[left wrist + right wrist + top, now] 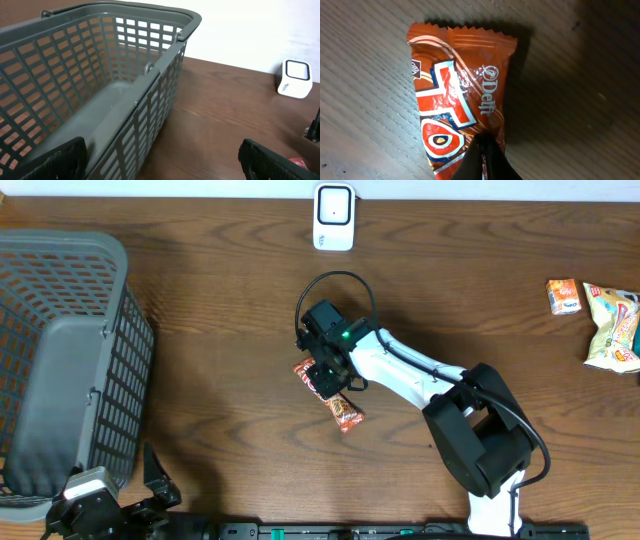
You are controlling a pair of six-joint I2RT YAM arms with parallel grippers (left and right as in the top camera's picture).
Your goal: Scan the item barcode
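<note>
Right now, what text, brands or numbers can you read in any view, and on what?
"Delfi": on the candy wrapper, printed sideways, right wrist view.
"TO": big letters on the same wrapper, cut off, so only a likely reading.
White scanner: small mark, too small to read.
Small orange packet and larger snack bag: print blurred.
Basket: no text seen.

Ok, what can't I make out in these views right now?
- Barcode: not visible on the snack bar; right wrist frame edge and shut right tool cut off its lower end.
- Overhead: the tool covers the bar's middle.
- Left wrist: scanner too small for detail.
</note>
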